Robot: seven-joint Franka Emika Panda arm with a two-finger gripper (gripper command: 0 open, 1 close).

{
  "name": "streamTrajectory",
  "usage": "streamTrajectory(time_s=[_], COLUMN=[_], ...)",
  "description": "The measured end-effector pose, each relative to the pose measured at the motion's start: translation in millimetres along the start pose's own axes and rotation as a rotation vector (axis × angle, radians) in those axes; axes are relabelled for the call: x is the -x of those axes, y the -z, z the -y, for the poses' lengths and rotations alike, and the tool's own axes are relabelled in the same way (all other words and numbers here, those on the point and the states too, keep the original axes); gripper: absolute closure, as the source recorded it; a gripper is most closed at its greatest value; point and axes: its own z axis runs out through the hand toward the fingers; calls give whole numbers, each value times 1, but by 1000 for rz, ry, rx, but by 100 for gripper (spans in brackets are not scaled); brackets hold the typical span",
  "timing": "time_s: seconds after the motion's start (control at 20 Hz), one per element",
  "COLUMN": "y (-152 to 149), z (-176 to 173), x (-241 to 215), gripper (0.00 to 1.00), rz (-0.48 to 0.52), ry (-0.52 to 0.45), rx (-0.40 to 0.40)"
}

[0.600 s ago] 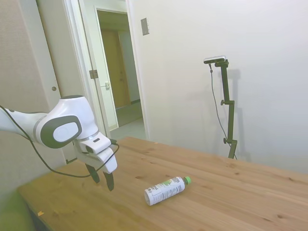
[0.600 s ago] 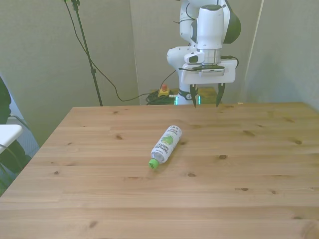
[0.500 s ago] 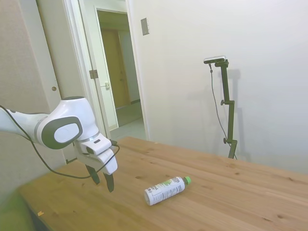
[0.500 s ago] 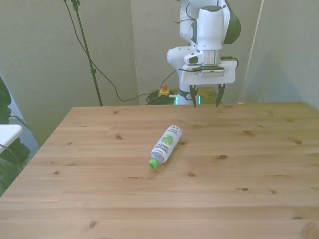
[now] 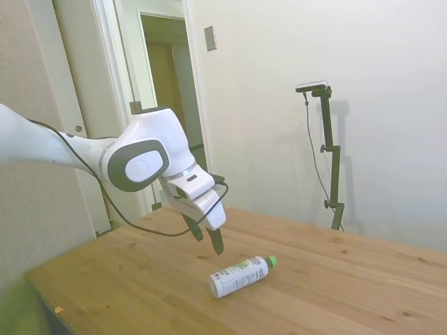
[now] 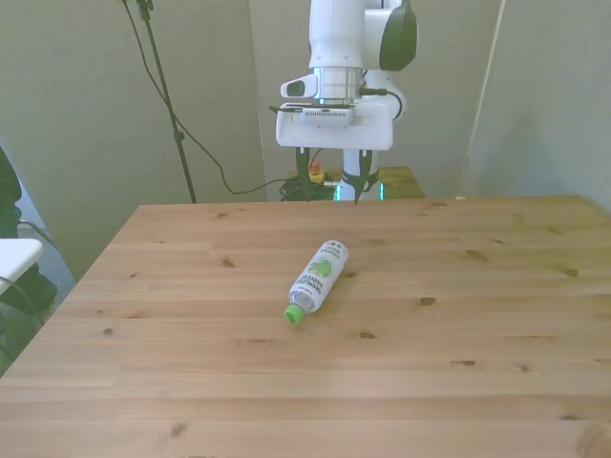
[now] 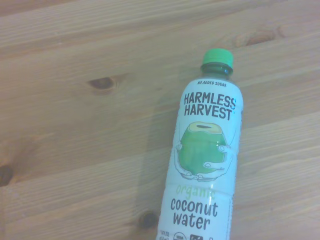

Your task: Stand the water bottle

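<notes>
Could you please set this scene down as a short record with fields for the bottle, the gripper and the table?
water bottle: lying on its side on the table, green cap toward the camera in the front view
label: white, reads "Harmless Harvest organic coconut water" in the wrist view
gripper: open, empty, in the air above the table, apart from the bottle
table: wooden, knotty planks
task state: bottle not yet upright

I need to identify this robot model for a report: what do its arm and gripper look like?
The arm is glossy white with rounded joint housings and a dark grey oval cap. A black cable loops under the wrist. The gripper has a white boxy body and two slim dark fingers.
</notes>
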Motion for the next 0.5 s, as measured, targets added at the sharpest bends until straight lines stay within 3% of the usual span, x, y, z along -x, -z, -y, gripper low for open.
streamTrajectory(time_s=[0.25,0.5], y=[-7,-46], z=[12,30], x=[-33,-90], gripper=[0,0], rz=[-58,-83], ry=[-87,-178], rx=[-37,-25])
